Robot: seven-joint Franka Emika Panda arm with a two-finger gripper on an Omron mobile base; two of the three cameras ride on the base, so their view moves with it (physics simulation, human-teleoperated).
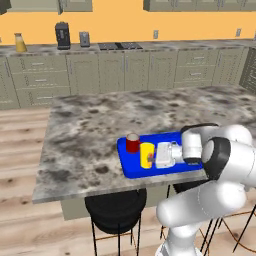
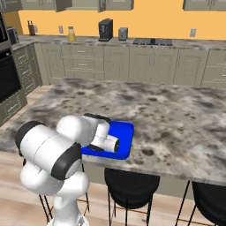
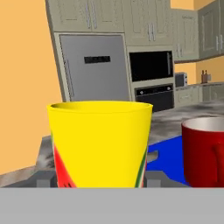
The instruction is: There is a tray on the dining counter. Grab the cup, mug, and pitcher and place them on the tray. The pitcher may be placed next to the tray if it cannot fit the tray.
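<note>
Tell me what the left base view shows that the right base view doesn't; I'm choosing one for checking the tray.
Left base view: the cup and mug standing on the tray. Right base view: a black oven at the left wall. Both: the tray, the dining counter, and the pitcher on the far counter.

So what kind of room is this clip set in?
A rendered home kitchen, by the look of it: a stone-topped dining counter with black bar stools tucked under it, beige cabinets and drawers along the back wall, and a refrigerator beside a built-in wall oven.
</note>
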